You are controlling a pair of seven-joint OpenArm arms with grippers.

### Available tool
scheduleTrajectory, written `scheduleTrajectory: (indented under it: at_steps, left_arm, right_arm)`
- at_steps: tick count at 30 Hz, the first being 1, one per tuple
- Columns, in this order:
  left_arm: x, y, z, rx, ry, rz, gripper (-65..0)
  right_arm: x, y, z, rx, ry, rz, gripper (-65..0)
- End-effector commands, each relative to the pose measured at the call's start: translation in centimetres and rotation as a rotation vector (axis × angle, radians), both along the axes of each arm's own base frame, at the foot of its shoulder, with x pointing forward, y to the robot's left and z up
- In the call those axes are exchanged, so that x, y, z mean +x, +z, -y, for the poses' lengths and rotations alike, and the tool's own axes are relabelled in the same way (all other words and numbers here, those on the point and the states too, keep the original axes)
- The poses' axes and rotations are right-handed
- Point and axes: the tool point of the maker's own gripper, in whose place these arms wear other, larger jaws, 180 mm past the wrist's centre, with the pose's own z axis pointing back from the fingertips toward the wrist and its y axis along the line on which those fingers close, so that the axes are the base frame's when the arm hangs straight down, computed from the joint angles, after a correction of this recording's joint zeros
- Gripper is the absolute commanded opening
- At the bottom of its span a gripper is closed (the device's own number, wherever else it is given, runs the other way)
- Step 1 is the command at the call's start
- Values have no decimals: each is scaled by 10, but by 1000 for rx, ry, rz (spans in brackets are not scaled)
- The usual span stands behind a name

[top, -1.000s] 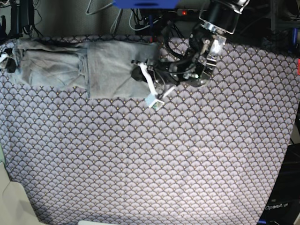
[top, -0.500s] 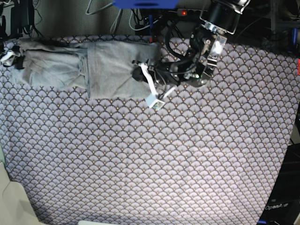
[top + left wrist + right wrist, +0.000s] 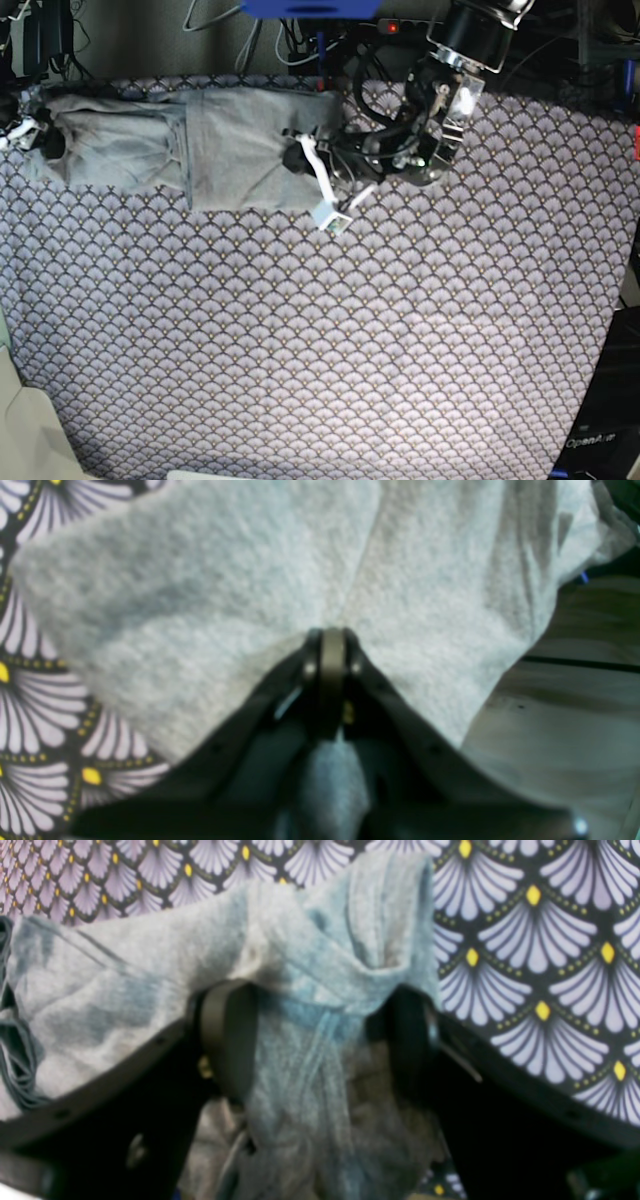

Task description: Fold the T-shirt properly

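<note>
Progress entry: the plain light heather-grey short-sleeved T-shirt of thin soft fabric [image 3: 180, 145] lies along the far edge of the surface covered by the purple scallop-patterned cloth [image 3: 330, 340], towards the left of the base view, already gathered into a long narrow band rather than spread flat. Its right-hand portion reads as a fairly flat, squared panel; the left-hand portion is rumpled, with visible ridges and a bunched end. Judged from this, the lengthwise folds look done and at least one crosswise fold is left, plus smoothing of the wrinkled end. The left pincer [image 3: 332, 637] sits at the right end of the band with its tips pressed fully together on grey fabric; the cloth puckers towards the tips and more of it shows between the arms of the pincer, so I take it as gripping the shirt's edge. The right pincer [image 3: 320, 1035], at the far left end, stands wide with a crumpled fold of the shirt lying between its two dark pads [image 3: 227, 1032]; the pads do not appear to press it, so I judge that end as not held. The folded packet is not yet compact or tidy.
</note>
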Motion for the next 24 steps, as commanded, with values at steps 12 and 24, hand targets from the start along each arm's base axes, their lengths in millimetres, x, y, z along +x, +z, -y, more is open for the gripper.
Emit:
scheduleTrajectory:
  at_steps: [12,24]
  left_arm:
    - [5,2,-4,22,1,11,-650]
    - [5,2,-4,20,1,11,-650]
  right_arm:
    - [-1,4,-21,-56,124,-67,-650]
    - [28,78,-48,-251,306,80,-650]
